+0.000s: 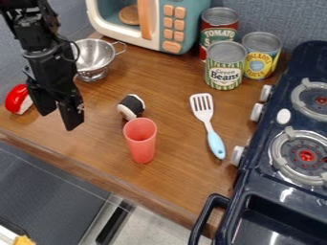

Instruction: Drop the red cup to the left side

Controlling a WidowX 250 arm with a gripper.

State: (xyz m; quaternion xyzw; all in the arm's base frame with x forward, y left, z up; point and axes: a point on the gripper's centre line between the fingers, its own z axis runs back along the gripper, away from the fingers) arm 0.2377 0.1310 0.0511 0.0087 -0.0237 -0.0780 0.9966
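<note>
Going left to right, clock directions taken from the cup as they look in the camera view. Way out at 10 o'clock there's a shiny red and white toy piece (17, 99) sitting near the front edge of the brown wood-look counter (96, 143). Same direction but closer in, the black two-finger gripper (57, 111) hangs down over the counter, fingers spread apart with nothing between them, so it's fully let go. At 11 there's a silver metal colander (93, 55) with a wire handle, and next to it, around 12, a toy microwave (182, 9) in teal and cream with peachy-orange buttons. Just shy of 12 and super close to the cup is a chunky black and white toy roll (131, 106). Then the star of the show: the coral-red plastic cup (141, 143), standing upright, mouth up, pretty much mid-counter. Off between 2 and 3 lies a spatula (203, 109) with a white slotted head and light blue handle, handle end towards 3. Three cans bunch up around 1 to 2: a red and green one (219, 33), a green-striped one (224, 72) and a yellow and blue one (260, 60). Last, the dark navy toy stove (258, 189) takes up the 3 to 4 side.
</note>
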